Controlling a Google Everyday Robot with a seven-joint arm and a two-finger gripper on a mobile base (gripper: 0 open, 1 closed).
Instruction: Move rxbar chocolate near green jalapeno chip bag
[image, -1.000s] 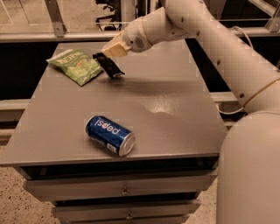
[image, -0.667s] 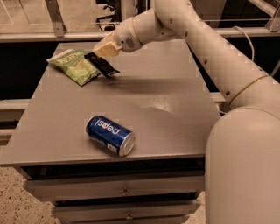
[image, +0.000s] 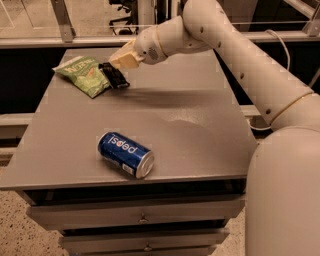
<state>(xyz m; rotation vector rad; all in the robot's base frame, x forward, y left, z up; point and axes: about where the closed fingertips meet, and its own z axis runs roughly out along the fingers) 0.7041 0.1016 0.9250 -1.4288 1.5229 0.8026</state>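
1. As I stand before the robot, its body is one of the biggest things I see: a smooth, rounded white shell on the right side. The white arm goes from it up and to the left in thick tube-shaped parts, with small dark dots along the surface.
2. The table is a grey cabinet with a flat, matte top. Below the top there are metal drawers with small knobs.
3. The green jalapeno chip bag lies flat at the far left corner of the table. It is light green, crinkled and a little shiny, with white letters and a pale sealed edge.
4. A blue Pepsi can lies on its side near the front edge, well apart from the bag. It is a glossy cylinder, and its silver end points to the front right.
5. The gripper is cream-coloured and wedge-shaped. It hangs over the far left part of the table, just above the upper end of the bar. Whether it is gripping the bar or is parted from it, I cannot tell.
6. The rxbar chocolate is a small, flat, dark rectangle. It is just beside the right edge of the bag and seems to touch it.
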